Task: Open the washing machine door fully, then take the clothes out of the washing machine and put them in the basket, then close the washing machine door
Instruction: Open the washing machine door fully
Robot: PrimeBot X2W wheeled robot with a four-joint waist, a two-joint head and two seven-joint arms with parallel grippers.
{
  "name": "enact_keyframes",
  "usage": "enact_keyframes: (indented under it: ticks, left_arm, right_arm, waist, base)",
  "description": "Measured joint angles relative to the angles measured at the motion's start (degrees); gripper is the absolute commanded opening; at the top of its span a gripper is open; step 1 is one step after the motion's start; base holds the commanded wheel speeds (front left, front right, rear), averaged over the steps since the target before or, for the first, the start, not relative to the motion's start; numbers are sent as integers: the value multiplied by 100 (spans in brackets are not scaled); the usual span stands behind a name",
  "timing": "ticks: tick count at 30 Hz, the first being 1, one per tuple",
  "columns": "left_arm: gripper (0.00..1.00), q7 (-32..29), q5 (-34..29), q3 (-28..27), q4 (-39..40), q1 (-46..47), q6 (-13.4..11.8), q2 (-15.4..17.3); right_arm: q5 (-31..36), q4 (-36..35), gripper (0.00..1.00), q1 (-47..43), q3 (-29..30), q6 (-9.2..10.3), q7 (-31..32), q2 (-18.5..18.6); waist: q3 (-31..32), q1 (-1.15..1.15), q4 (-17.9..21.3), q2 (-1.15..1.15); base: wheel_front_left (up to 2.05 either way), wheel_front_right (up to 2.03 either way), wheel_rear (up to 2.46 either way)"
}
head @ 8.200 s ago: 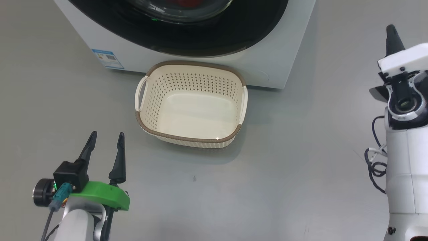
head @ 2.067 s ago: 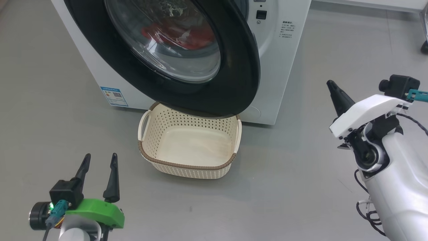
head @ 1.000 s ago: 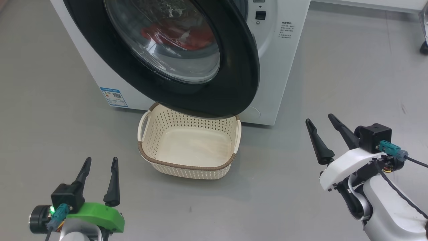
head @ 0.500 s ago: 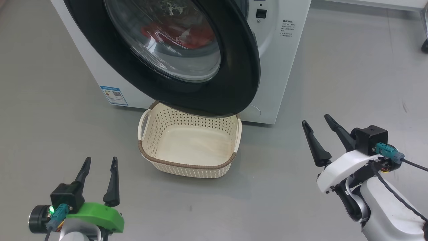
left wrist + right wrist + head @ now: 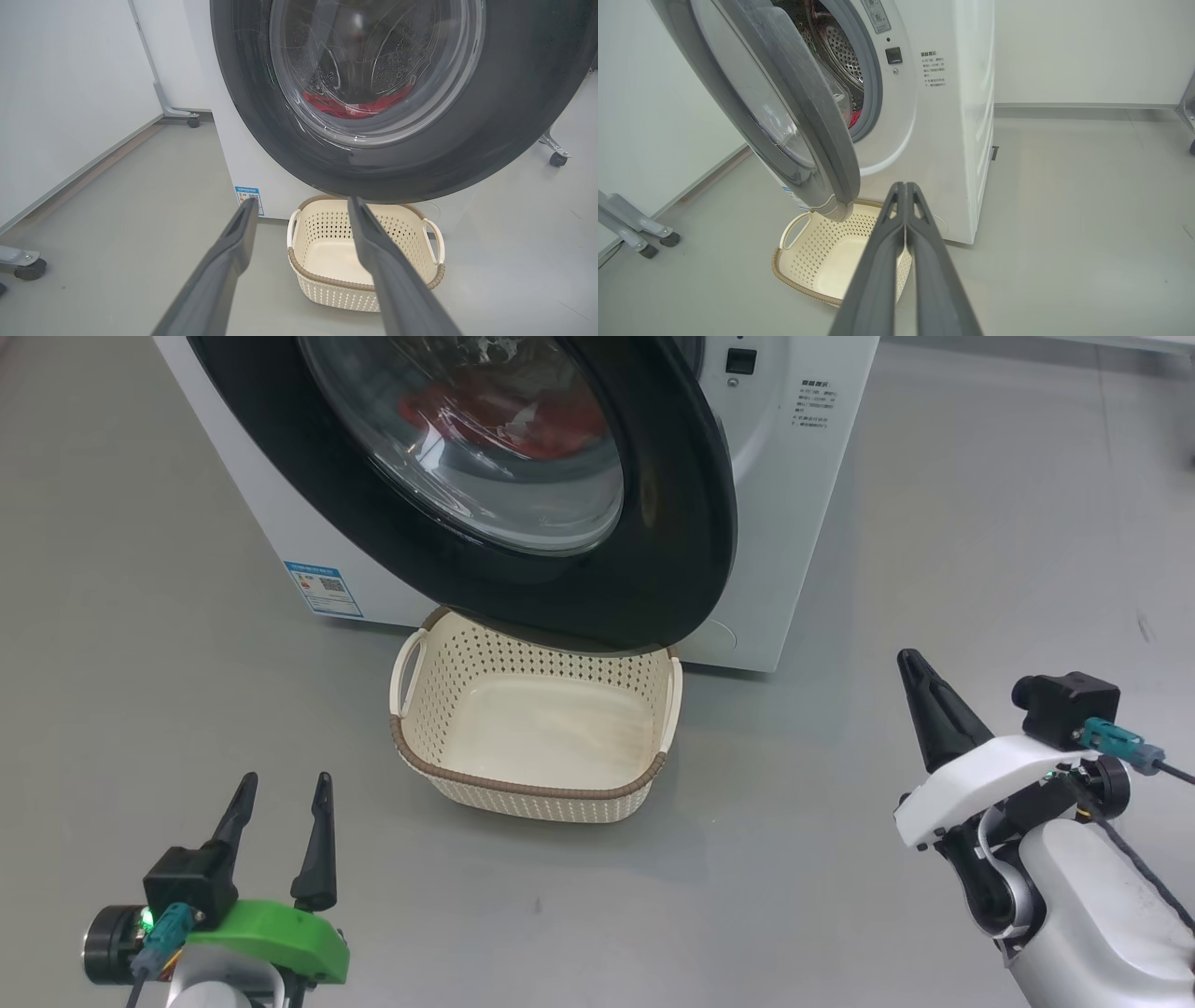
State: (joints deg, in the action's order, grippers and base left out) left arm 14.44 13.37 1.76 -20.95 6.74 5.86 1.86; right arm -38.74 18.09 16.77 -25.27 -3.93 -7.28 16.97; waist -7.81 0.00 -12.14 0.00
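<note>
The white washing machine (image 5: 784,513) stands ahead with its black-rimmed door (image 5: 653,560) swung partly open over the cream basket (image 5: 537,789), which has nothing in it. Red clothes (image 5: 495,415) lie in the drum, seen through the door glass, and also in the left wrist view (image 5: 355,105). My left gripper (image 5: 285,784) hovers open at the lower left, well short of the basket. Off to the basket's right, my right gripper (image 5: 907,658) is shut on nothing. In the right wrist view its tips (image 5: 904,185) meet, aimed at the gap beside the door edge (image 5: 831,172).
Grey floor surrounds the machine and basket (image 5: 822,261). Wheeled frame feet stand at the left (image 5: 658,238) and far right (image 5: 558,158). A white wall runs along the left (image 5: 60,93). A blue label (image 5: 322,588) marks the machine's lower front.
My right gripper has shut its fingers and shifted slightly right. The head camera moved a little; the door, basket and left gripper keep their places.
</note>
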Motion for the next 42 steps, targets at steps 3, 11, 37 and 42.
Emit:
enact_keyframes:
  ticks: [3,11,37,42]
  left_arm:
    - [100,0,4,12,11,1,0,0]
    - [100,0,77,89,25,13,7,-1]
    - [100,0,335,458,48,456,57,-13]
    - [100,0,381,500,48,542,75,-19]
  right_arm:
    - [-489,-33,0,-3,290,7,78,-215]
    - [-1934,-133,0,57,1002,7,470,-782]
    - [-4816,-169,0,2407,2443,1073,2546,-1114]
    - [-5060,98,0,2709,2498,1124,2877,-1073]
  waist:
    - [-31,0,-20,0]
    - [-185,0,-83,0]
    - [-884,0,-629,0]
    - [-1034,0,-739,0]
  base:
    - [0,0,0]
    - [0,0,0]
    - [0,0,0]
    - [0,0,0]
